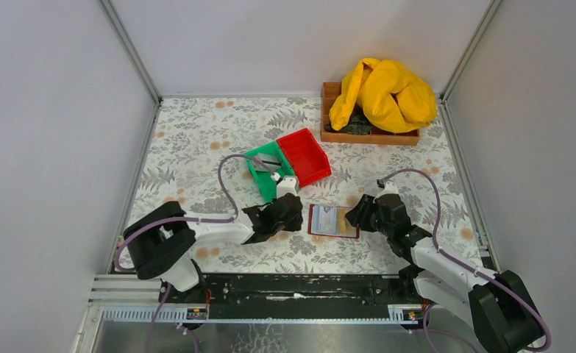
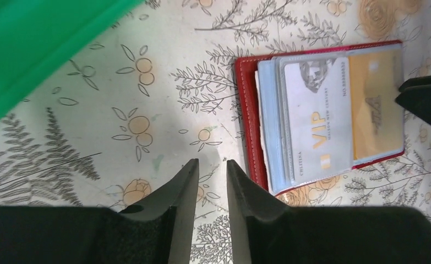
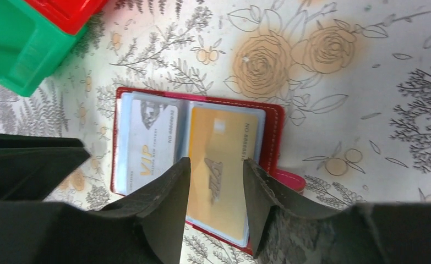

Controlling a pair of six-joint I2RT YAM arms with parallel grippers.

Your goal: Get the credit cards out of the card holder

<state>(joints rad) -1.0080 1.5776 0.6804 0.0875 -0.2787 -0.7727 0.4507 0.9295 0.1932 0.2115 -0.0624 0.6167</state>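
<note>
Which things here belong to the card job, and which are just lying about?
Job: open dark red card holder; silver VIP card and gold card in its sleeves.
Lying about: green plastic bin; red plastic bin; wooden tray; crumpled yellow cloth.

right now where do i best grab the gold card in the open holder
Probably its near short edge, from above on the side of the right arm: the thin gold card lies flat inside the open dark red card holder.
</note>
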